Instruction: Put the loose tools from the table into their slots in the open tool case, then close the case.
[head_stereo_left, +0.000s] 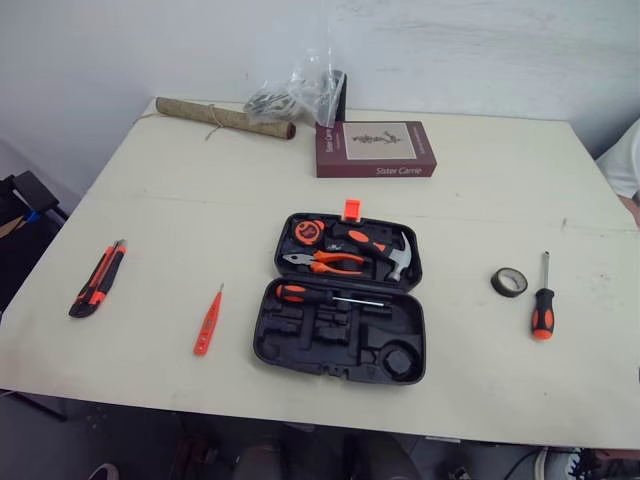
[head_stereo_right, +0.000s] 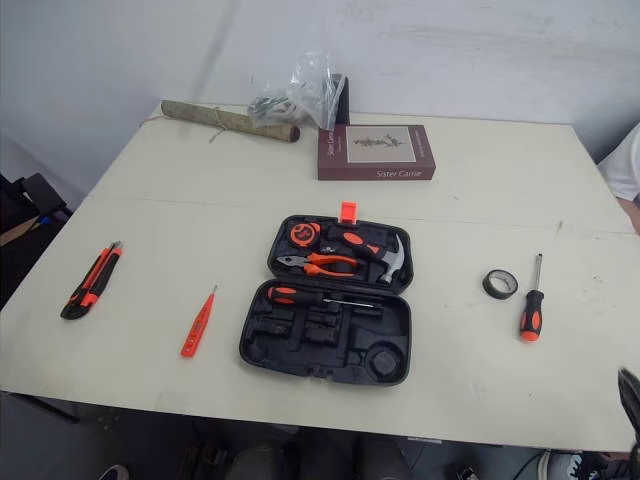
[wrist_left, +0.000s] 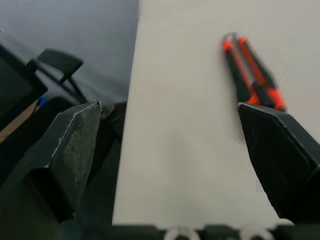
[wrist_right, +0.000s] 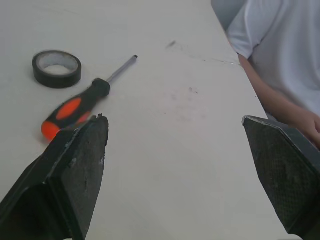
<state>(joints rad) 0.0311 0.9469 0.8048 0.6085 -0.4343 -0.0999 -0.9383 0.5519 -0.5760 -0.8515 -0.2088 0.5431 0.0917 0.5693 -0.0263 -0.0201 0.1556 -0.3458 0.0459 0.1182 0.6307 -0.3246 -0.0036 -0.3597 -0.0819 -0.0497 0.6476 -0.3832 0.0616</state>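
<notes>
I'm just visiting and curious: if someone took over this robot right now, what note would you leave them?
Left pincer open, empty, over the table edge beside the utility knife.
Right pincer open, empty, near the screwdriver and tape roll.
Tool case open mid-table, hammer and pliers in it; tester pen to its left.
Done: nothing yet.
Left: slot all four loose tools, close the case.

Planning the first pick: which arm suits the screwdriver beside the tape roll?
Right: the screwdriver lies right of the tool case, and the open right end effector looks at it.
</notes>
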